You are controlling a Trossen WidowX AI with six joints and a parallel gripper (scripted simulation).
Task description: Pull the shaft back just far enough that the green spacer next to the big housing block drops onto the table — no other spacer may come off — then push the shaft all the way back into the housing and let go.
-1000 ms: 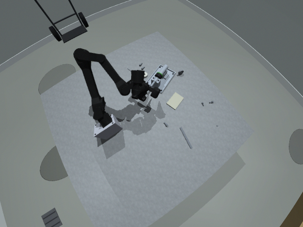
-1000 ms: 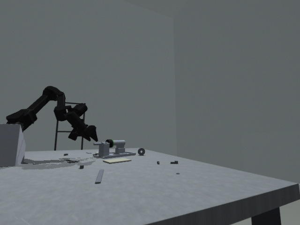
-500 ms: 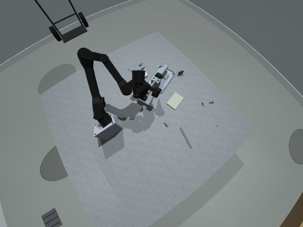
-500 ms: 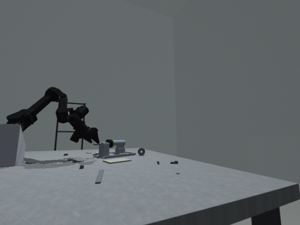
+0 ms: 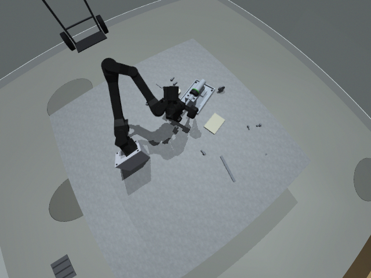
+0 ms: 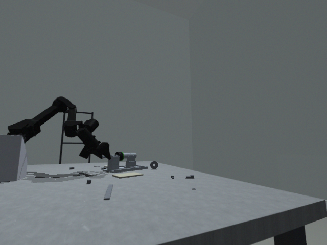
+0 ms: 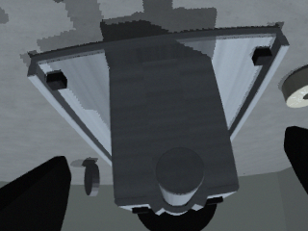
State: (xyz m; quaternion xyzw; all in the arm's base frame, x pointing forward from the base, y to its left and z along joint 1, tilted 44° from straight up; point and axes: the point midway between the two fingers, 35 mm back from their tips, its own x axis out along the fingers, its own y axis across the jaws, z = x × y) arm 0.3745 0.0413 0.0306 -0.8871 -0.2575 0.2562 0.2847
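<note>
Gripper point(image 5: 189, 121) point(image 6: 105, 158) point(image 7: 179, 154) held at near end of shaft point(image 7: 179, 172), 2 fingers wide apart, nothing clamped. Green spacer point(image 5: 195, 90) point(image 6: 123, 155) seen beside housing point(image 5: 201, 84) point(image 6: 130, 155).

Grey tabletop point(image 5: 179, 209) point(image 6: 168, 211). On it lie a pale yellow pad point(image 5: 214, 123) point(image 6: 127, 174), a flat grey bar point(image 5: 227, 168) point(image 6: 108, 192) and a shallow tray point(image 5: 206, 101) point(image 6: 141, 168).
</note>
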